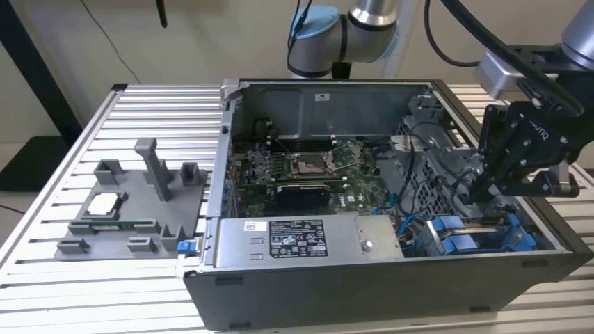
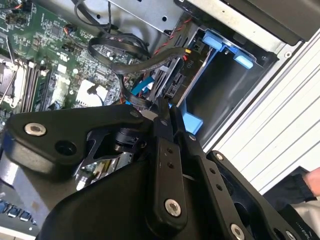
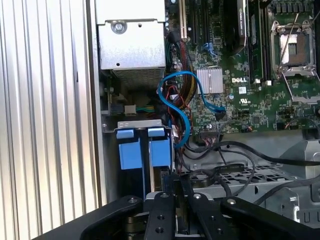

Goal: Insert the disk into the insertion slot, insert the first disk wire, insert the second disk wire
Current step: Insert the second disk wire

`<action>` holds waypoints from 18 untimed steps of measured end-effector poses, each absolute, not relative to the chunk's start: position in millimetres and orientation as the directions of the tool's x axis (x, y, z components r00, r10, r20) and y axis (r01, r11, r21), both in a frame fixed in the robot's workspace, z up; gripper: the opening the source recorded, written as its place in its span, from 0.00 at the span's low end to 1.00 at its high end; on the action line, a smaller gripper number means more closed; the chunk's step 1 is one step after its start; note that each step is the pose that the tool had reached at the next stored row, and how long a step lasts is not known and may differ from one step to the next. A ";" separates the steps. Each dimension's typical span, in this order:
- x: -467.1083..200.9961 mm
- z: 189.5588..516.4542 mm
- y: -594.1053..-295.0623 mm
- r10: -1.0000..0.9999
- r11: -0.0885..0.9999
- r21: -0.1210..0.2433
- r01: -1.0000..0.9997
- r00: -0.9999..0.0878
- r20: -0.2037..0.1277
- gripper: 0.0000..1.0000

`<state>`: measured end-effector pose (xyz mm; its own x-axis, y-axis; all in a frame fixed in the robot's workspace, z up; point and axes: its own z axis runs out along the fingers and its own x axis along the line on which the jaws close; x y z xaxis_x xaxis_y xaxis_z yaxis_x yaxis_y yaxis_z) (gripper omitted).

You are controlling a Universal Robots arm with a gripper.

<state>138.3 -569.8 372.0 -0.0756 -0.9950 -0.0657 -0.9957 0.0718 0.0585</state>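
claw (image 2: 165,112): matt black metal | carrier frame (image 3: 131,152): glossy blue plastic | table (image 1: 149,111): ribbed bare aluminium

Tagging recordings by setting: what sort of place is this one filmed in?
Probably a robotics lab test bench: an open desktop computer case lies on a slatted aluminium table, beside a grey fixture plate, with a robot arm's gripper reaching into the case.
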 end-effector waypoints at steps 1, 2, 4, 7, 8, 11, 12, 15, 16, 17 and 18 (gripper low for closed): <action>138.3 371.7 -569.8 -0.995 0.072 0.058 -0.996 -0.076 -0.066 0.16; 138.2 371.3 -569.8 -0.995 0.072 0.058 -0.996 -0.076 -0.066 0.16; 137.7 370.4 -569.8 -0.995 0.072 0.055 -0.996 -0.076 -0.065 0.16; 137.4 368.1 -569.8 -0.995 0.072 0.048 -0.996 -0.075 -0.064 0.16; 137.3 367.0 -569.8 -0.995 0.072 0.044 -0.996 -0.075 -0.064 0.16; 136.8 363.5 -569.8 -0.995 0.072 0.031 -0.997 -0.074 -0.064 0.16; 136.7 362.5 -569.8 -0.995 0.072 0.026 -0.997 -0.074 -0.063 0.16; 136.5 359.7 -569.8 -0.995 0.072 0.009 -0.997 -0.072 -0.061 0.16; 136.4 359.0 -569.8 -0.996 0.072 0.003 -0.997 -0.072 -0.059 0.16; 136.5 358.5 -569.8 -0.996 0.072 -0.003 -0.997 -0.072 -0.055 0.16; 136.5 357.7 -569.8 -0.996 0.072 -0.008 -0.997 -0.071 -0.052 0.16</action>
